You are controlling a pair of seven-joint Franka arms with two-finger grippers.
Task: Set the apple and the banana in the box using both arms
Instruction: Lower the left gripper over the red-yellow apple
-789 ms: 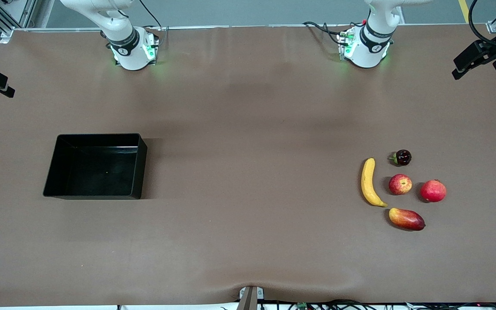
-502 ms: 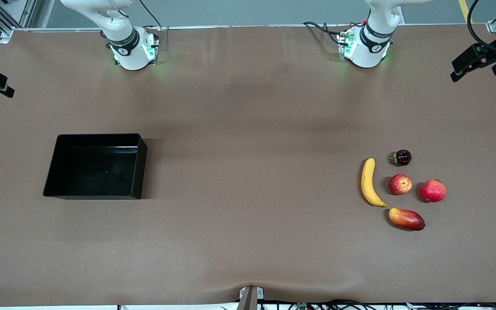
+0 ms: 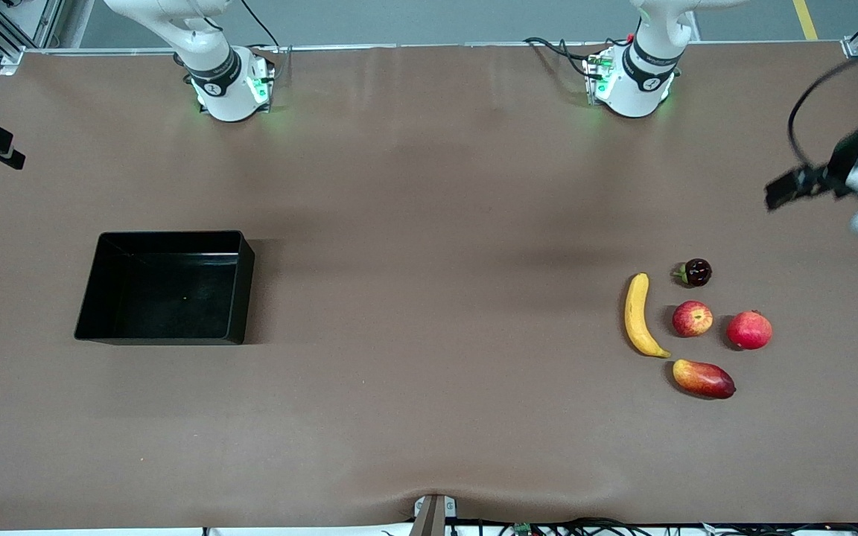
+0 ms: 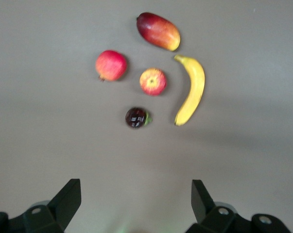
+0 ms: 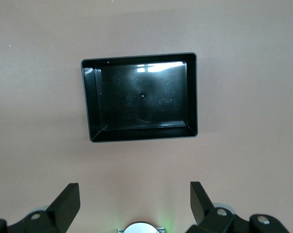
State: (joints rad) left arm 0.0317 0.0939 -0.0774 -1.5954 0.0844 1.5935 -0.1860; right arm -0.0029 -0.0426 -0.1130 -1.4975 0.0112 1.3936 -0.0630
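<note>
From my station I see the banana (image 3: pixel 639 316) lying flat on the brown table (image 3: pixel 429 417) toward the left arm's end, well in from that edge. The apple (image 3: pixel 692 318) sits just beside it, apart from it, on the side closer to the left arm's edge. Around the apple are three other fruits, none touching: a dark cherry-like fruit (image 3: pixel 696 272) farther from the front camera, a plain red pomegranate (image 3: pixel 749 330) closer still to the left arm's edge, and a red-yellow mango (image 3: pixel 703 378) nearer the front camera, close to the banana's tip.

The box (image 3: pixel 86 298) stands toward the right arm's end of the table, well apart from the fruit, and holds nothing.

The left gripper (image 3: pixel 794 186) hangs in the air over bare table by the left arm's edge, above no fruit. In my left wrist view its fingers (image 4: pixel 68 199) stand wide apart with nothing between them, looking down at the banana (image 4: pixel 191 90), the apple (image 4: pixel 152 81), the cherry-like fruit (image 4: pixel 136 117), the pomegranate (image 4: pixel 111 65) and the mango (image 4: pixel 158 30).

The right gripper (image 5: pixel 135 206) shows in its own wrist view and at the left edge of the front view, spread open and holding nothing, high over the table with the box (image 5: pixel 88 107) below it. The right arm waits.
</note>
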